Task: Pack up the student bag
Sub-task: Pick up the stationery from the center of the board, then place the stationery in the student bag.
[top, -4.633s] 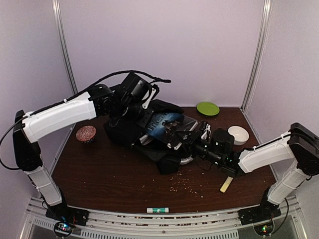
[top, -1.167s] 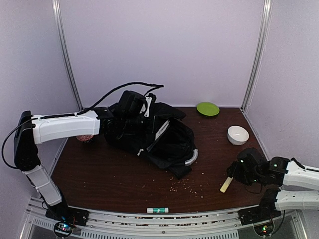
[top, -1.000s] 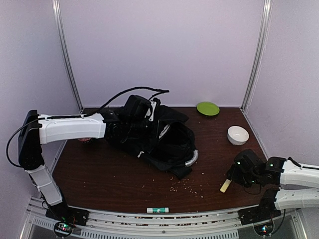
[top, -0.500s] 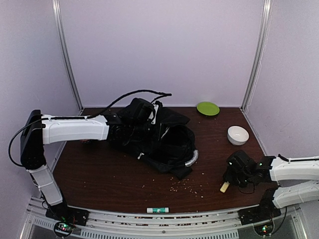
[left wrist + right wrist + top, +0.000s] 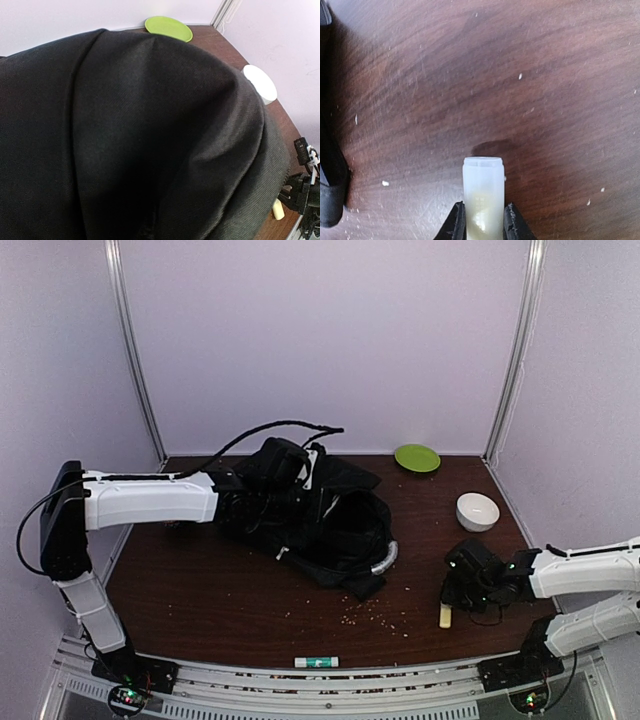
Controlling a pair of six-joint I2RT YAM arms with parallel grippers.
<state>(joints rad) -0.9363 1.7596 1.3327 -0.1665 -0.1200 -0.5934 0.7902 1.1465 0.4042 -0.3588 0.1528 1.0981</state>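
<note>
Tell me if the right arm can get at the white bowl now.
Probably yes: bare table lies between the right gripper and the white bowl, though that gripper grips a pale tube.

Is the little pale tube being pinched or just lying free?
Pinched: the right gripper hugs the pale tube on both sides.

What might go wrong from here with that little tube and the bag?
One: the right pincer grips the pale tube only near one end, so it may tilt or slip out when lifted. Two: the student bag sags, and black cloth fills the left wrist view; if the left pincer lets the flap droop, the opening may close before the tube arrives.
</note>
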